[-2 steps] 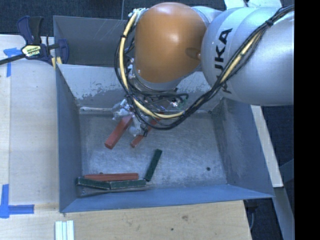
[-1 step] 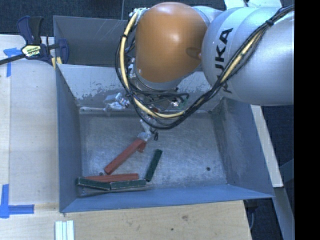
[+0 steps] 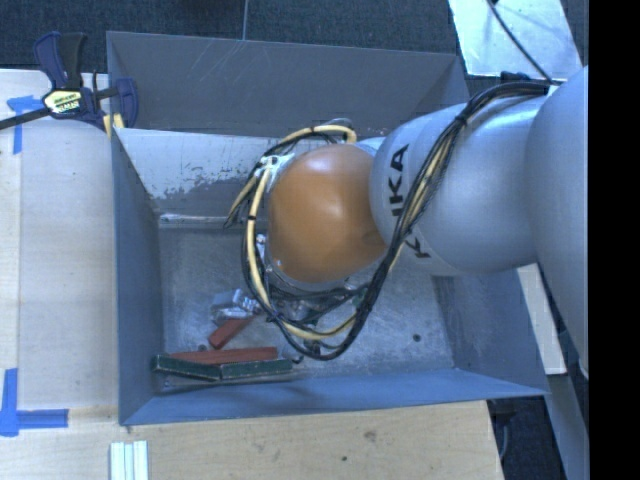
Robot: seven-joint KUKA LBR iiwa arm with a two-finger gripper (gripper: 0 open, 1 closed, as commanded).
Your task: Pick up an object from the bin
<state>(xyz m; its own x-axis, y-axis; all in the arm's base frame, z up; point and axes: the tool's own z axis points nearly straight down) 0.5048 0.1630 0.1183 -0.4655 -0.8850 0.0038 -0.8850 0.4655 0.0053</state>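
My gripper [image 3: 292,290] hangs low over the middle of the bin floor, mostly hidden under the arm's orange cover. Just to its left lies a small silvery metal piece [image 3: 234,302]. Beside that is a short red-brown block [image 3: 230,332], tilted. Along the front wall lie a long red-brown bar [image 3: 222,355] and, touching it, a dark green flat bar [image 3: 225,370]. I see nothing held in the gripper.
The arm comes in from the right and covers the right half of the bin. Yellow and black cables loop round the orange cover and hang down close to the floor. The bin's left wall and front wall stand close to the loose pieces.
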